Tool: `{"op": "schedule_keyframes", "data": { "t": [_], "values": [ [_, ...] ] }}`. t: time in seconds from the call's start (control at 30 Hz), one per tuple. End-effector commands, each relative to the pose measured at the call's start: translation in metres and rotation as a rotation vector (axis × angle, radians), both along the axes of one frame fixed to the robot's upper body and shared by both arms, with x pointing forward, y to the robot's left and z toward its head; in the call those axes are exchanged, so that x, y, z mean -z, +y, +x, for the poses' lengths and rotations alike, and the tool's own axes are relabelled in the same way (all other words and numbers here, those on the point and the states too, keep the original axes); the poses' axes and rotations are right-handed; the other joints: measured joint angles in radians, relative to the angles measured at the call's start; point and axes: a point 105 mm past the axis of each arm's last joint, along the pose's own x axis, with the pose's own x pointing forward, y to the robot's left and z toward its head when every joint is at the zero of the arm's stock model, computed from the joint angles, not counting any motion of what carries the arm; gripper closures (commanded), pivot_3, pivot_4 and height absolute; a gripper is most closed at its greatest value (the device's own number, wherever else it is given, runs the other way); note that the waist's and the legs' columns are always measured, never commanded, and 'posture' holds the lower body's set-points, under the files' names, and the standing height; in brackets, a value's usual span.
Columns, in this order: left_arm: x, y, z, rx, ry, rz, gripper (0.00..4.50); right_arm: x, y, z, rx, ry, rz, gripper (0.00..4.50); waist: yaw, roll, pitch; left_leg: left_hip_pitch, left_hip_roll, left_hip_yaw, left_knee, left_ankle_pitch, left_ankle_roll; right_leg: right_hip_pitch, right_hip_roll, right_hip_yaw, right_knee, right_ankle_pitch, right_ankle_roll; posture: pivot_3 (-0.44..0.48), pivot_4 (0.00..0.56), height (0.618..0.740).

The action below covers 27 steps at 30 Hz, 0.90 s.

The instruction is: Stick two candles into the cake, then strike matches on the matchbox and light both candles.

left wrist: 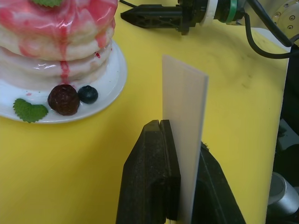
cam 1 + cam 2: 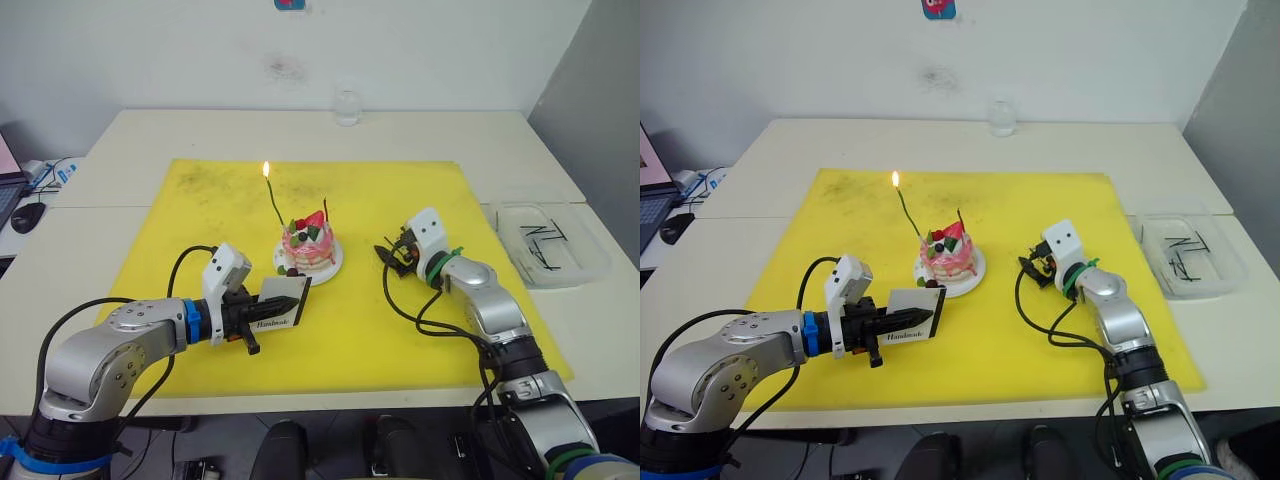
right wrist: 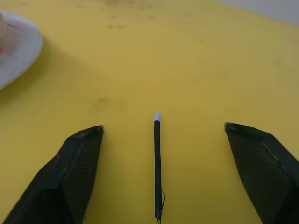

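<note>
Match (image 3: 157, 168): thin, light, brittle stick on mat between spread fingers of right gripper (image 3: 159, 140), pale head pointing away; pinch mid-shaft. Left gripper (image 1: 175, 154) clamped on matchbox (image 1: 187, 135), cake (image 2: 309, 243) just beyond.

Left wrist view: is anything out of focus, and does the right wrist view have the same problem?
Left wrist view: the cake looks soft, the matchbox edge sharper. Right wrist view: the match is crisp against the yellow mat.

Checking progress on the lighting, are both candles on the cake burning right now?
No, just one. The tall green candle carries a flame at its tip; the shorter red candle in the cake shows no flame.
</note>
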Motion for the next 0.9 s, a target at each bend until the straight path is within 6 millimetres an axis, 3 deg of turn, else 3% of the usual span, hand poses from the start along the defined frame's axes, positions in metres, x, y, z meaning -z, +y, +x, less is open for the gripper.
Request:
{"op": "schedule_keyframes", "data": {
  "t": [0.03, 0.3, 0.47, 0.63, 0.77, 0.9],
  "values": [
    [-0.011, -0.001, -0.003, 0.019, -0.046, -0.003, 4.50, -0.008, -0.006, 0.002, 0.045, -0.023, -0.016, 1.63, 0.000, 0.000, 0.000, 0.000, 0.000, 0.000, 0.000, 0.000, 0.000, 0.000, 0.000, 0.000, 0.000, 0.000, 0.000, 0.000, 0.150, 0.740],
    [-0.010, -0.002, -0.003, 0.022, -0.046, -0.005, 4.50, -0.003, -0.004, -0.004, 0.048, -0.007, -0.013, 4.44, 0.000, 0.000, 0.000, 0.000, 0.000, 0.000, 0.000, 0.000, 0.000, 0.000, -0.001, 0.000, 0.000, 0.000, 0.000, 0.000, 0.150, 0.740],
    [-0.010, -0.002, -0.003, 0.024, -0.046, -0.002, 4.50, -0.004, -0.001, -0.004, 0.037, -0.005, -0.005, 4.48, 0.000, 0.000, 0.000, 0.000, 0.000, 0.000, 0.000, 0.000, 0.000, 0.000, -0.001, 0.000, 0.000, 0.000, 0.000, 0.000, 0.150, 0.740],
    [-0.011, -0.002, -0.002, 0.022, -0.049, -0.006, 4.50, -0.018, 0.006, -0.006, 0.004, -0.046, 0.032, 4.48, -0.001, 0.000, 0.000, 0.000, 0.000, 0.000, 0.000, 0.000, 0.000, 0.000, 0.000, 0.000, 0.000, 0.000, 0.000, 0.000, 0.150, 0.740],
    [-0.015, -0.005, -0.001, 0.024, -0.052, -0.026, 4.50, -0.045, 0.013, -0.019, -0.071, -0.103, 0.053, 4.48, -0.002, 0.000, 0.000, 0.000, 0.000, 0.000, 0.000, 0.000, 0.000, 0.000, 0.000, 0.000, 0.000, 0.000, 0.000, 0.000, 0.150, 0.740],
    [-0.021, -0.012, 0.001, 0.029, -0.055, -0.065, 4.50, -0.075, 0.014, -0.045, -0.176, -0.162, 0.013, 4.48, 0.000, 0.000, 0.000, -0.001, 0.001, -0.001, -0.001, 0.000, 0.000, 0.000, 0.000, -0.001, -0.001, 0.000, 0.000, 0.000, 0.150, 0.740]
  ]
}}
